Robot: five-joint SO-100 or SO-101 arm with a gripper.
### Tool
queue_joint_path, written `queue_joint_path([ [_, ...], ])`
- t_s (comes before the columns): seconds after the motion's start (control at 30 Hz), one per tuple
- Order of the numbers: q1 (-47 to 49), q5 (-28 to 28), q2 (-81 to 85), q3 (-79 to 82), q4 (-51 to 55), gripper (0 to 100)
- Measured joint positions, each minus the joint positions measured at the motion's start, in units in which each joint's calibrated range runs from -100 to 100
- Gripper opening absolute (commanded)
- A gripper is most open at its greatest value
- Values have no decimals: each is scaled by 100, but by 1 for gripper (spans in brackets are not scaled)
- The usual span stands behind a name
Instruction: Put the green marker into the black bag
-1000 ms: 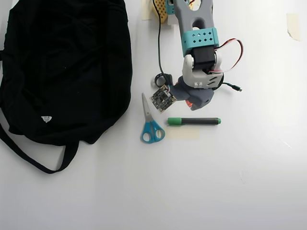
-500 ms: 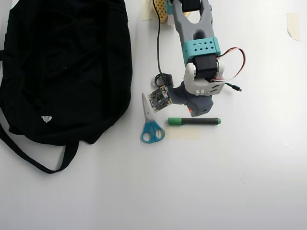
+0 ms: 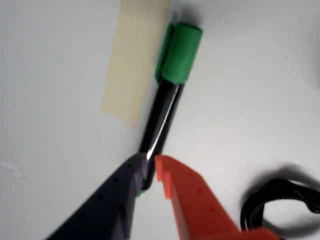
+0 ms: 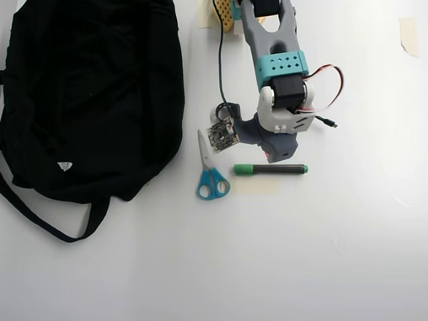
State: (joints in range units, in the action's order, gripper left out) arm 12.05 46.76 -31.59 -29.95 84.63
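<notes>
end effector (image 3: 150, 172): my two fingers differ, one dark navy-grey, the other bright orange-red
green marker (image 3: 167, 95): just ahead of my fingertips, glossy black barrel, bright green cap, a sliver of green at the near end
tape strip (image 3: 132, 60): beside the marker, pale beige
scissors (image 4: 210, 170): off to my side, blue handles, silver blades
black bag (image 4: 87, 93): beyond the scissors, plain black, small white tag
surface (image 4: 334, 254): plain white
my arm (image 4: 281, 63): grey shell, teal perforated band
</notes>
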Motion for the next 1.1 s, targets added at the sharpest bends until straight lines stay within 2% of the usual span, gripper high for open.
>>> queue_joint_path([
  [0.23, 51, 78, -340, -94, 266, 2],
  [0.6, 44, 78, -1179, -1336, 309, 2],
  [0.83, 44, 78, -1279, -1502, 309, 3],
  [0.93, 37, 78, -1287, -1502, 309, 8],
  [1.1, 22, 78, -1287, -1502, 309, 24],
])
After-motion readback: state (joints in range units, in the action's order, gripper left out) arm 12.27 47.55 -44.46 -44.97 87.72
